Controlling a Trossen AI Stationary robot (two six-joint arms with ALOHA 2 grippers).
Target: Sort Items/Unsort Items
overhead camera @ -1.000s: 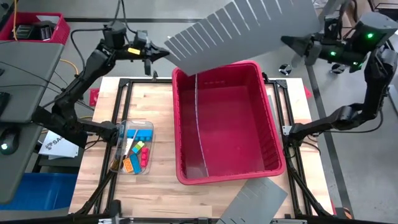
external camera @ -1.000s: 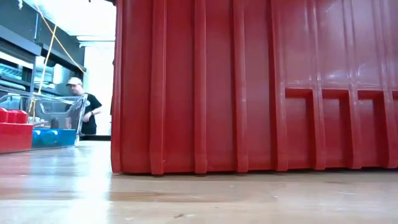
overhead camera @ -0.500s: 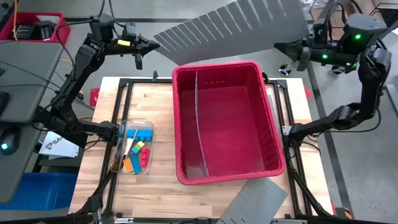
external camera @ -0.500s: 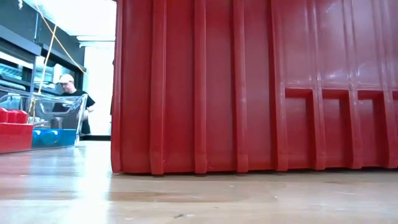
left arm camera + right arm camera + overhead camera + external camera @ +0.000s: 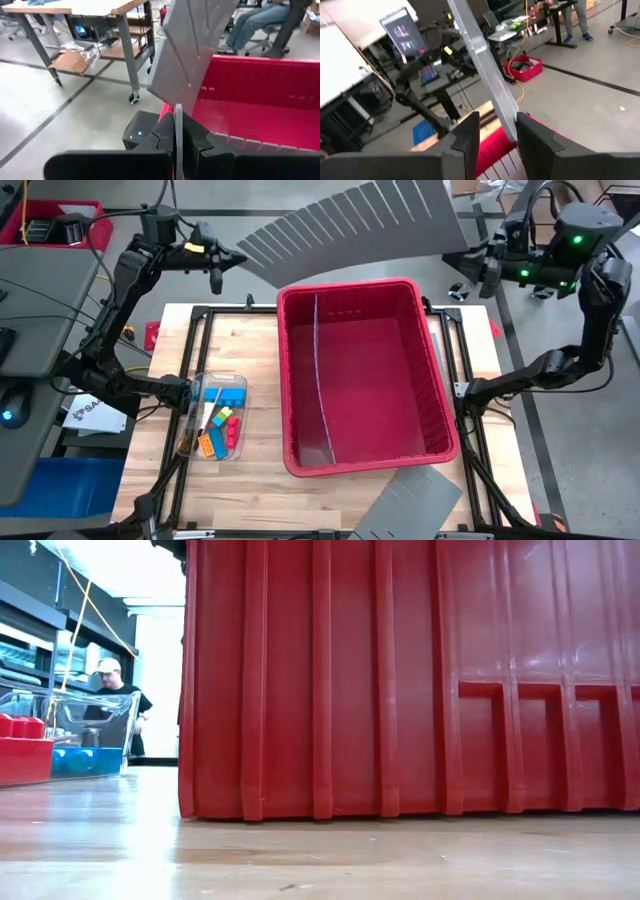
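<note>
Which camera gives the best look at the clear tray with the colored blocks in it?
The high view: it looks straight down into the clear tray and shows the blocks inside, left of the red bin. The low view catches only its side at the picture's edge. Neither wrist view shows it.

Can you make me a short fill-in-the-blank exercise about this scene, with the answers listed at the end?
1. The large bin in the middle of the table is coloured ____.
2. The left gripper is shut on the edge of a slotted ____ panel held above the bin.
3. The coloured blocks lie in a clear ____ on the wooden table.
4. In the right wrist view, the right gripper has its jaws ____, apart around the panel's edge.

Missing words: red; grey; container; open
</note>
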